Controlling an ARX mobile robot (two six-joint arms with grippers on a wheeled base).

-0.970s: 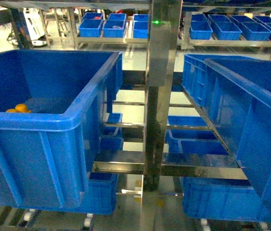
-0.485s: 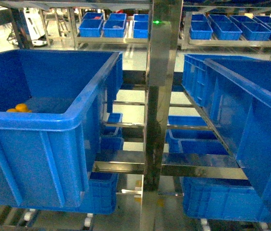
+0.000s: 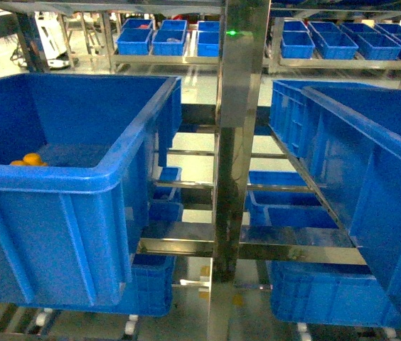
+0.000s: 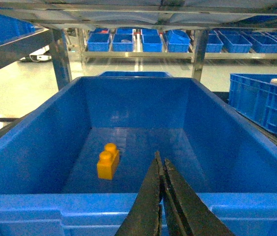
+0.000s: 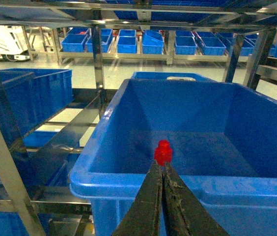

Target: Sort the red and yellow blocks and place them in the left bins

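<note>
The orange-yellow two-stud block [image 4: 108,162] lies on the floor of a deep blue bin [image 4: 128,201]; in the head view it shows low in the left bin [image 3: 79,177] as an orange shape [image 3: 30,160]. My left gripper [image 4: 160,157] hangs over that bin's near rim, shut, holding nothing. The small red block [image 5: 163,152] sits inside another blue crate [image 5: 128,184], just beyond the tips of my right gripper [image 5: 161,165]. That gripper's fingers are pressed together and empty. Neither gripper appears in the head view.
A steel rack post [image 3: 236,142] stands between the left bin and a large blue crate [image 3: 371,156] on the right. Smaller blue crates [image 3: 286,206] sit on lower shelves, and several more [image 3: 165,39] line the far racks.
</note>
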